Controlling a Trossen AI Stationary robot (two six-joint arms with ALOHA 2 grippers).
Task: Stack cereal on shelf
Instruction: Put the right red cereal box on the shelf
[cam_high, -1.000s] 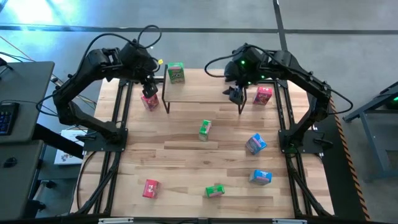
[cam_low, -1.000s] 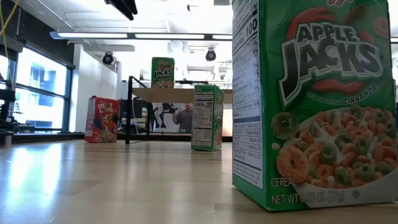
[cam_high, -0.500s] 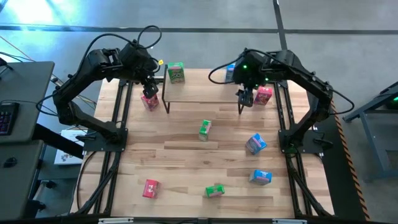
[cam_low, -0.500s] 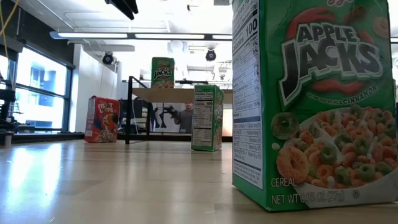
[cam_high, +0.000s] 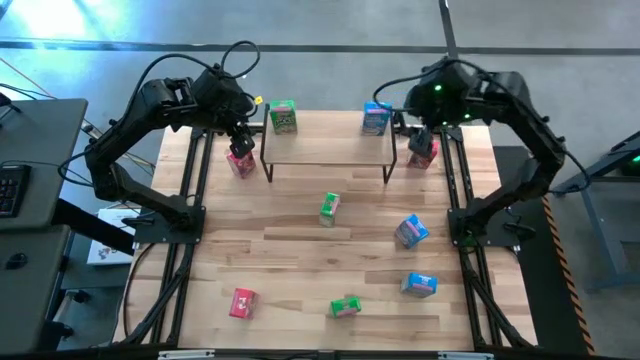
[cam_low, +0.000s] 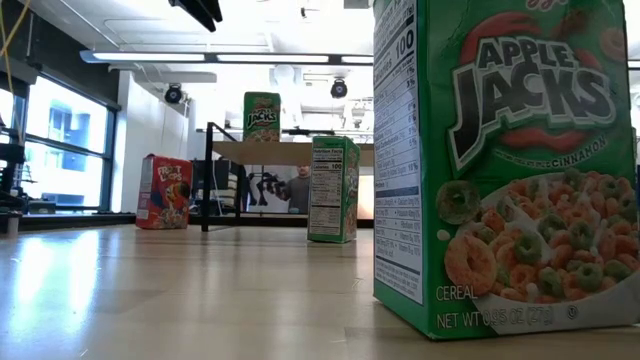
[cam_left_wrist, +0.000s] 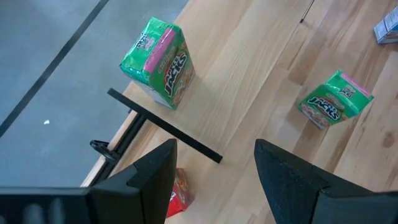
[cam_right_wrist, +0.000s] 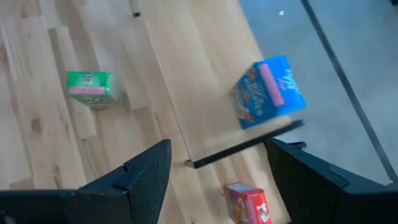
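**Two boxes shelved, seven left on the bench**

The shelf (cam_high: 325, 148) stood at twelve o'clock on the bench (cam_high: 300, 250) and carried two cereal boxes, both upright: a green box (cam_high: 283, 116) on its ten-o'clock corner and a blue box (cam_high: 376, 118) on its two-o'clock corner. The board between them was bare.

The other seven boxes sat on the bench. One red box (cam_high: 240, 162) stood just beside the shelf at nine o'clock, another red box (cam_high: 423, 152) just beside it at three. A green box (cam_high: 329, 208) stood below the shelf near the bench's middle. Two more blue boxes (cam_high: 411, 231) (cam_high: 419, 285) lay toward four o'clock; a red one (cam_high: 242, 302) and a green one (cam_high: 346, 307) lay along the six-o'clock edge.

The left hand (cam_high: 240, 140) hovered over the nine-o'clock red box, fingers apart and holding nothing. The right hand (cam_high: 425, 135) hung above the three-o'clock red box, also spread and empty.

By this count the job was under a third done, with those two red boxes the likeliest next picks.
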